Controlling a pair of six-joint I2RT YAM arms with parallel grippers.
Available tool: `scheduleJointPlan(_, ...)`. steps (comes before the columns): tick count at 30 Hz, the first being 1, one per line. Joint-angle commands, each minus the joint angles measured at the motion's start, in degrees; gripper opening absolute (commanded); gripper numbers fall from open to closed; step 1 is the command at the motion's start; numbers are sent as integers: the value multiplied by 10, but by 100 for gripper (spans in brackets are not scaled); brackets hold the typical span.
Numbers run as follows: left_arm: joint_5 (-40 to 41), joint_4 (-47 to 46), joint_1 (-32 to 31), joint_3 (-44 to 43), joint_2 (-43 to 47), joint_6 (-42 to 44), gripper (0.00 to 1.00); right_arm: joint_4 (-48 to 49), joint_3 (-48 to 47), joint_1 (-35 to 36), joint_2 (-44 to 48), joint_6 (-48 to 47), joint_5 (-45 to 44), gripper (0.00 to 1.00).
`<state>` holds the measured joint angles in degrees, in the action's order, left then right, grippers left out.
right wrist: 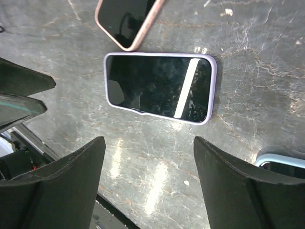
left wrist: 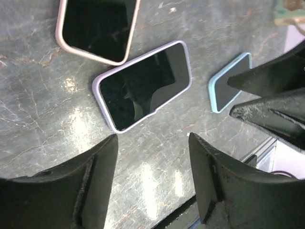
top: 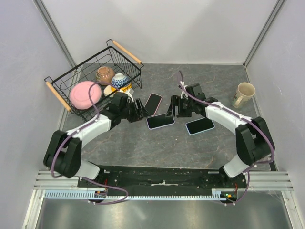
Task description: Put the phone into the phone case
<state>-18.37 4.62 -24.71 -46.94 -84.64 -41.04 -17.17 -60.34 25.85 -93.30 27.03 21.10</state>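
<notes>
Both grippers are wide open and holding nothing. The left gripper [left wrist: 152,143] has its two black fingers [left wrist: 95,181] spread apart just above the table [left wrist: 43,119], not touching any phone, and the right gripper [right wrist: 148,143] is the same, jaws gaping over bare marble-looking surface. Right in front of both is the phone [right wrist: 159,88], screen up and lying flat, already sitting inside the lavender case [right wrist: 213,81], whose rim shows all the way round the glass. In the top view it's on the table between the two grippers, just nearer the arm bases than their tips. Just beyond it is a pink-cased phone [top: 153,103], close to its corner, though I can't tell if they touch. A blue-cased phone [top: 200,126] lies off toward the right arm. Further out there's a wire basket [top: 64,90] with bowls on the far left and a mug [top: 244,94] on the far right.
</notes>
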Motion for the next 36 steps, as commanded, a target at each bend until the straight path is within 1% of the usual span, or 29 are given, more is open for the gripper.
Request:
scheduleJointPlan(1,19,4,1,11,99,60,70,-9,-8,-9,72,3,-4,85)
scheduleJointPlan(2,21,18,1,11,138,66,71,-10,-9,-11,83,4,-5,87)
scheduleJointPlan(4,32,36,0,6,173,81,75,-13,-8,-13,114,6,-12,91)
scheduleJointPlan(8,40,68,1,1,263,102,77,-14,-9,-19,162,8,-21,94)
scheduleJointPlan(10,39,78,1,2,290,106,78,-15,-10,-22,193,8,-31,97)
scheduleJointPlan(15,5,76,1,12,373,124,82,-16,-8,-27,260,11,-65,98)
scheduleJointPlan(18,-17,72,1,15,405,132,83,-15,-8,-28,299,7,-88,98)
scheduleJointPlan(24,-31,67,1,12,432,128,87,-15,3,-29,370,0,-130,98)
scheduleJointPlan(30,-30,38,1,24,441,112,92,-22,8,-29,383,-7,-143,98)
scheduleJointPlan(35,-30,26,1,24,439,113,94,-23,7,-29,381,-13,-143,98)
scheduleJointPlan(36,-25,28,0,24,438,115,100,-23,6,-29,380,-13,-147,98)
